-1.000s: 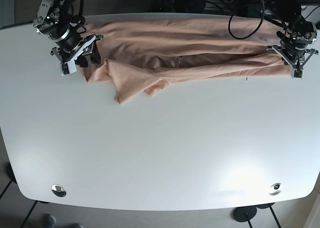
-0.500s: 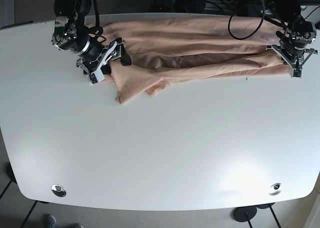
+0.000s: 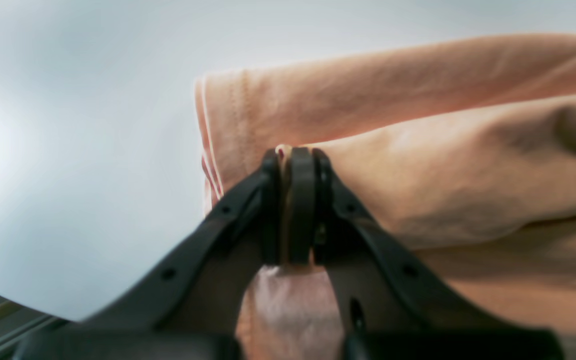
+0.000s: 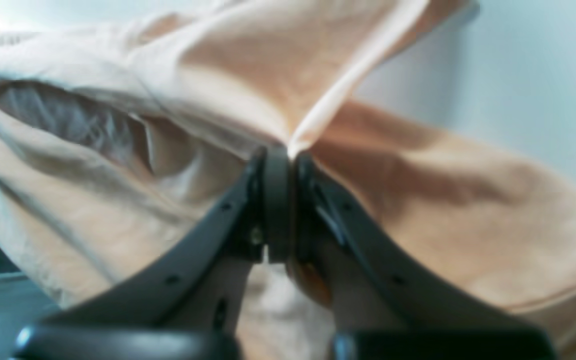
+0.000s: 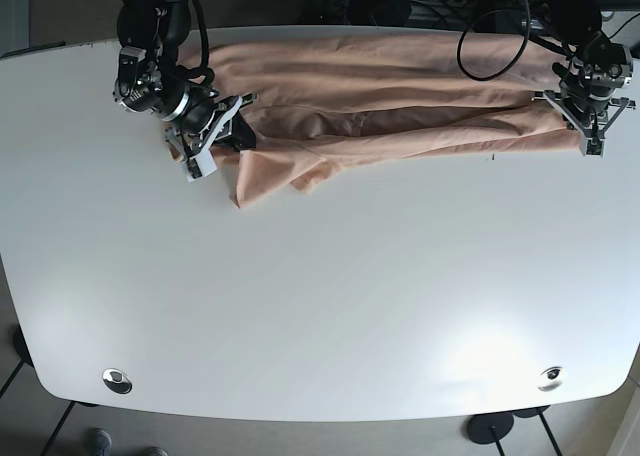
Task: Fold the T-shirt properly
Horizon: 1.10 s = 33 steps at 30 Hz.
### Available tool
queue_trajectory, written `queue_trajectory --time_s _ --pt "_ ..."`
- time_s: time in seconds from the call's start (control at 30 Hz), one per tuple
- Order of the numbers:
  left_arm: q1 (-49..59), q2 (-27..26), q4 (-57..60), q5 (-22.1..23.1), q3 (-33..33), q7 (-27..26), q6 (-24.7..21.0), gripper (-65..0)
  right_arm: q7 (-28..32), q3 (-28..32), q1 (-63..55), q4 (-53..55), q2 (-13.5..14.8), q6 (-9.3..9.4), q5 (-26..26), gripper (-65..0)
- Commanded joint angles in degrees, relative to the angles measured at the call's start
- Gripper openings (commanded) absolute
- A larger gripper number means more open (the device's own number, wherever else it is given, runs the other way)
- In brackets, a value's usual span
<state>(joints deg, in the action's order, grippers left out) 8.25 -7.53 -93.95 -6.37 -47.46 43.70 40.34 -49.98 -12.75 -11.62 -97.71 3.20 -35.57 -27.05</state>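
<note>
Left wrist view: the left gripper (image 3: 298, 200) has its jaws pressed together on a fold of the T-shirt (image 3: 418, 165), right at the stitched hem corner. Holding the hem here pins one end of the garment so the cloth can be kept stretched across the table (image 3: 68, 125) while the other end is worked.

Right wrist view: the right gripper (image 4: 280, 200) is likewise clenched on a ridge of peach fabric, which rises from the closed jaws in a taut crease. The T-shirt (image 4: 443, 200) bunches on both sides of the pinch, so this looks like a grasp on a rumpled sleeve or shoulder part, taken in order to drag it flat.

Base view: the T-shirt (image 5: 400, 96) lies as a long band along the far edge of the table (image 5: 320, 296), with a crumpled flap hanging toward the camera near the right gripper (image 5: 212, 136). The left gripper (image 5: 590, 126) sits at the opposite end, on the hem.

Against the earlier base pictures, the right arm has travelled from the garment's outer end inward and down onto the bunched cloth, and the fabric edge beside it has shifted. The left arm has not moved
</note>
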Motion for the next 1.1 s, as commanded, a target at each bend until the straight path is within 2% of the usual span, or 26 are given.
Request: queue_trajectory --time_s 0.03,0.1,0.2,0.23,0.3,0.5,0.57,0.77,0.87,0.9,0.93,1.07,1.1 --pt "-0.38 -0.95 -0.86 0.44 -0.05 -1.02 -0.34 -65.0 0.96 -0.21 0.5 -3.34 0.18 -1.75 -1.13 -63.3" --pt "-1.44 -1.04 -0.86 0.53 -0.05 -1.02 -0.34 -65.0 0.88 -0.48 0.14 -6.33 0.09 -1.83 -1.48 -63.3" --pt "-1.97 -1.13 -1.3 0.53 -0.05 -1.02 -0.34 -65.0 0.44 -2.06 0.14 -7.91 0.53 -1.48 -5.79 -63.3" --pt "-2.05 -1.22 -2.36 0.53 -0.05 -1.02 -0.34 -65.0 -1.76 -3.03 0.58 -8.0 0.71 -1.48 -7.81 -63.3" --pt "-2.14 -1.13 -5.52 0.53 -0.05 -1.02 -0.34 -65.0 -6.68 -6.02 1.9 -9.59 3.08 -1.39 -12.29 -63.4" --pt "-2.23 -1.13 -7.28 0.53 -0.49 -0.85 -0.34 -65.0 -16.18 -17.62 -1.0 -15.74 3.7 -1.39 -22.75 -63.4" --pt "-2.05 -1.13 -7.19 0.53 -0.49 -0.85 -0.34 -65.0 -17.67 -19.99 -3.28 -15.74 3.7 -1.39 -24.07 -63.4" --pt "-0.12 -1.83 -7.19 0.44 -0.49 -0.85 -0.34 -65.0 -17.67 -20.08 -11.72 -16.97 3.7 -1.75 -24.16 -63.4" --pt "0.5 -2.54 -6.93 0.44 -0.23 -0.85 -0.34 -65.0 -17.67 -19.82 -12.25 -16.97 3.7 -1.48 -23.99 -62.8" --pt "0.58 -2.54 -6.93 0.44 -0.32 -0.85 -0.34 -65.0 -17.67 -19.82 -11.99 -16.88 3.7 -1.39 -23.99 -61.0" --pt "0.58 -2.54 -6.93 0.44 -0.49 -0.85 -0.34 -65.0 -17.67 -19.73 -11.28 -16.79 3.7 -1.39 -23.99 -56.6" --pt "0.58 -2.71 -6.84 0.44 -0.32 -0.85 -0.34 -65.0 -17.76 -14.37 -7.77 -16.62 3.61 -1.39 -23.9 -17.6" --pt "0.58 -2.71 -6.93 0.44 -0.32 -0.85 -0.34 -65.0 -17.67 -13.05 -7.59 -16.53 3.35 -1.31 -23.81 -13.8"
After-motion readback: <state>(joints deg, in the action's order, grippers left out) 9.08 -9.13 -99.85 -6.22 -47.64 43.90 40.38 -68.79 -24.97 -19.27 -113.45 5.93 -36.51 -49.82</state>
